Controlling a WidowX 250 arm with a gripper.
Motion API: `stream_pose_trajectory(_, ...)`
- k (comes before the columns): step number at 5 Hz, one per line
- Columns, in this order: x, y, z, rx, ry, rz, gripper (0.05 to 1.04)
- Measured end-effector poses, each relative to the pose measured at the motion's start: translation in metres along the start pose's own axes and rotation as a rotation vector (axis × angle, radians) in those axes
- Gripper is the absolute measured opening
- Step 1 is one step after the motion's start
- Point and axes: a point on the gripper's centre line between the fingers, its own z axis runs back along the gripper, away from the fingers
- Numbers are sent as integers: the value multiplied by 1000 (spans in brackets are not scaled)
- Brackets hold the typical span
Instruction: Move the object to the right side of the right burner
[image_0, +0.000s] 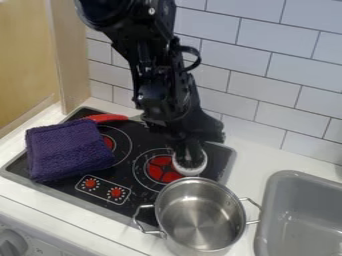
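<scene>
Pincer (191, 161) down at white round object (190, 171), grip unclear

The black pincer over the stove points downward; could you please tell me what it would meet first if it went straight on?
Most likely the white round object at the right side of the right burner, at the pincer's tip; depth is unclear here, so the two may be touching.

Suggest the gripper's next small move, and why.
Probably ease the gripper slightly right, clear of the metal pot: the white object at its tip overlaps the right-hand edge of the right burner, and the pot's rim sits close in front.
</scene>
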Motion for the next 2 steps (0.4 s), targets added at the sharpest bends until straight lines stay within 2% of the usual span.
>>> stream_pose_trajectory(1,2,-3,-5,-17,7,-13,225)
stream_pose_trajectory(2,3,-5,-5,-30,4,1,488)
